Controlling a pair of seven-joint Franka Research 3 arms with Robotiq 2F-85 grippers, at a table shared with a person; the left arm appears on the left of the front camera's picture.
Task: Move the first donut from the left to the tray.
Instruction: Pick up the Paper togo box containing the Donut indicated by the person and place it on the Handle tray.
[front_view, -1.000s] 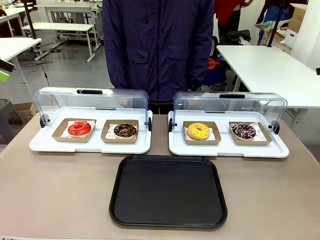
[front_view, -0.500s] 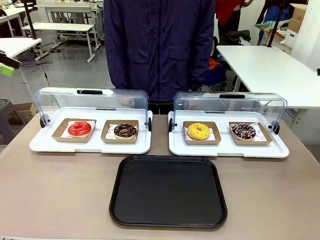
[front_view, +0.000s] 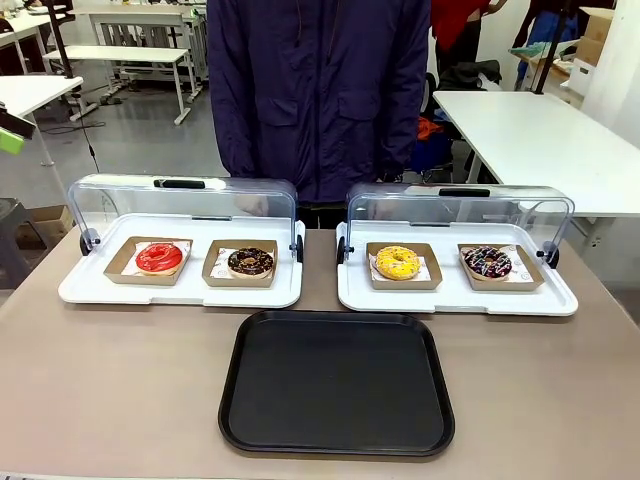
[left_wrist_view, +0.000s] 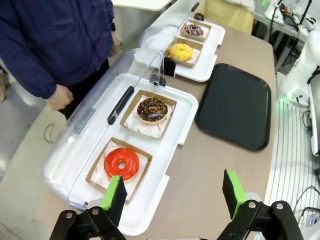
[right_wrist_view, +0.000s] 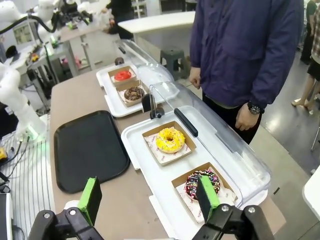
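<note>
Red-glazed donut sat in its brown cardboard holder on white paper, at the left end of the left white tray, and nothing was touching it. Next to it in the same white tray was the chocolate donut. The clear domed lid was tipped back on the far side. Over on the right white tray, the yellow donut and a dark sprinkled donut sat in holders of their own.

The black tray lay flat on the table with bare surface showing, just in front of the gap between the two white trays.

The left gripper hung above the table with its green-padded fingers spread wide and nothing between them. From its wrist camera the red ring showed just beyond one pad, apart from it. The right gripper was spread wide too, also holding nothing, looking down past the sprinkled donut's end of the table.

A person in a dark blue jacket stood at the far side, one hand hanging behind the open lid.
</note>
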